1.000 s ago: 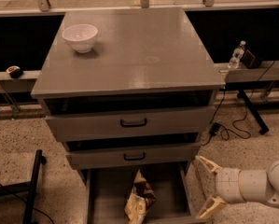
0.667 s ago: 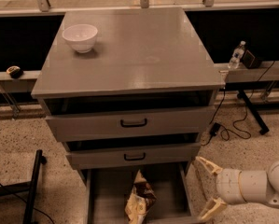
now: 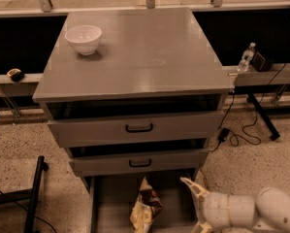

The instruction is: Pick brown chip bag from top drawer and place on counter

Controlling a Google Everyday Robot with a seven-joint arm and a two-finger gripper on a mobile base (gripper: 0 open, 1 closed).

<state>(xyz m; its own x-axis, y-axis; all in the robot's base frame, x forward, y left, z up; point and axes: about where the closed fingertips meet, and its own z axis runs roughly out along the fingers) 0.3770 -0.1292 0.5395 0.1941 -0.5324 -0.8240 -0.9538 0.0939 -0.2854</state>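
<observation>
Counter (image 3: 135, 62): one white bowl (image 3: 83, 39). Three drawers (image 3: 101, 130); lowest seemingly holds one brown chip bag (image 3: 145, 208). Gripper (image 3: 190, 205) beside, jaws spread.

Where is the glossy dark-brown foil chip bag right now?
The brown chip bag lies bottom centre in the pulled-out lowest drawer, beneath the two grey drawer fronts, with the white gripper open to its right.
</observation>
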